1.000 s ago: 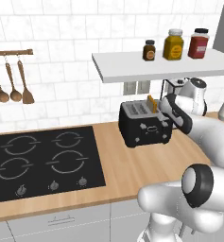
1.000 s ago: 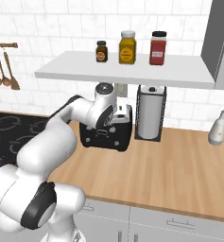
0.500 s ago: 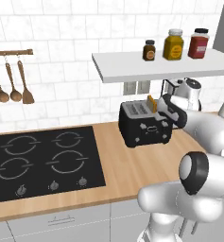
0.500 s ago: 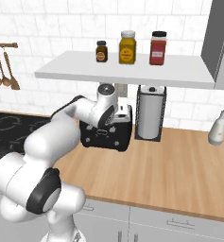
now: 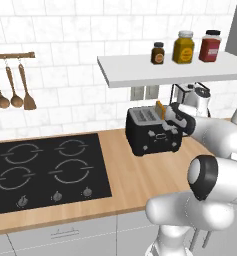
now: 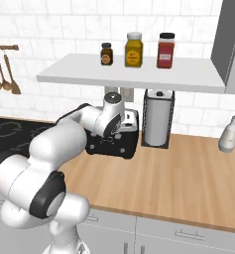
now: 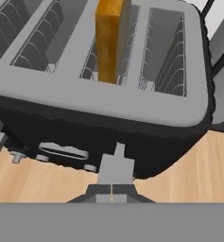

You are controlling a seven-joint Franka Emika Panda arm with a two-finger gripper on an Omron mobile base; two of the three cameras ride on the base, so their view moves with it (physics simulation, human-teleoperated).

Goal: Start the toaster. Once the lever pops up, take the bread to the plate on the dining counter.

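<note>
- The gripper (image 7: 112, 193) has its two fingers pressed together, with no gap between the tips, and nothing is held between them.
- In the hand view the closed tips sit just at the grey lever (image 7: 116, 166) on the front of the toaster (image 7: 99, 104); whether they really touch it, one cannot tell.
- In the left base view the gripper (image 5: 171, 123) is at the right end of the toaster (image 5: 152, 131), over its front panel.
- In the right base view the arm's wrist covers most of the toaster (image 6: 120, 143), and the fingers are hidden behind it.
- The bread (image 7: 111, 37) stands upright in a slot on the right side of the toaster and rises above the grey top.
- In the left base view the bread (image 5: 160, 109) shows as a small orange piece above the toaster, just beside the gripper.
- The toaster stands on a wooden counter (image 5: 135, 175), to the right of a black stovetop (image 5: 45, 172).
- A paper towel roll (image 6: 156, 118) in a wire holder stands just to the right of the toaster.
- Above the toaster hangs a white shelf (image 6: 134, 74) with three jars (image 6: 134, 49).
- Wooden spoons (image 5: 12, 95) hang on the wall at the left.
- A white bottle (image 6: 228, 135) stands on the counter well to the right.
</note>
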